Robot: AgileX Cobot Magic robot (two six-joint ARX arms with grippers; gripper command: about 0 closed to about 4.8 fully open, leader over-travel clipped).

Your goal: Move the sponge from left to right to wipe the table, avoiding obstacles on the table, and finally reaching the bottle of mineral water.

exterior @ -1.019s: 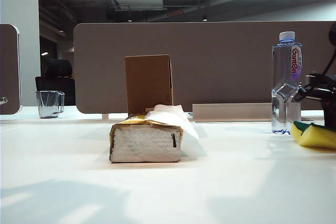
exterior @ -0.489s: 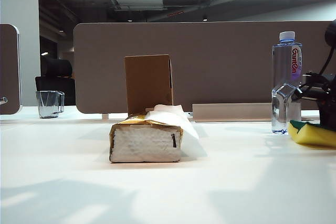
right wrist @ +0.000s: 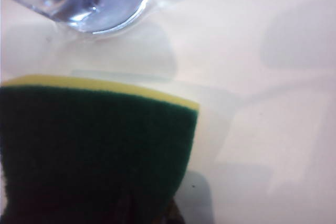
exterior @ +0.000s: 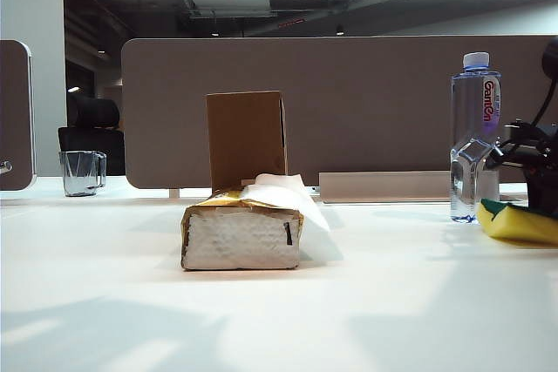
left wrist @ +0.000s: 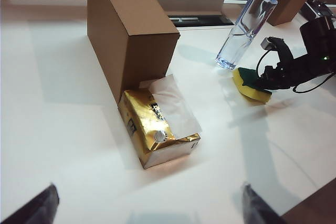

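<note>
The sponge (exterior: 514,222), yellow with a dark green top, lies on the white table (exterior: 349,320) at the far right, right beside the foot of the bottle of mineral water (exterior: 475,128). My right gripper (exterior: 542,182) sits on the sponge's right end. In the right wrist view the sponge (right wrist: 94,150) fills the near part and hides the jaws, with the bottle's base (right wrist: 94,3) just beyond. The left wrist view shows my left gripper (left wrist: 149,205) open and empty above bare table, far from the sponge (left wrist: 251,83) and the bottle (left wrist: 247,24).
The gold-edged tissue pack (exterior: 241,237) lies mid-table, one sheet sticking out. The upright brown cardboard box (exterior: 247,138) stands right behind it. A small clear mug (exterior: 83,172) sits far left at the back. A grey partition runs along the table's rear edge.
The sponge and the right gripper have crept slightly left toward the bottle, and the sponge now lies flatter on the table. The left arm has not moved.
</note>
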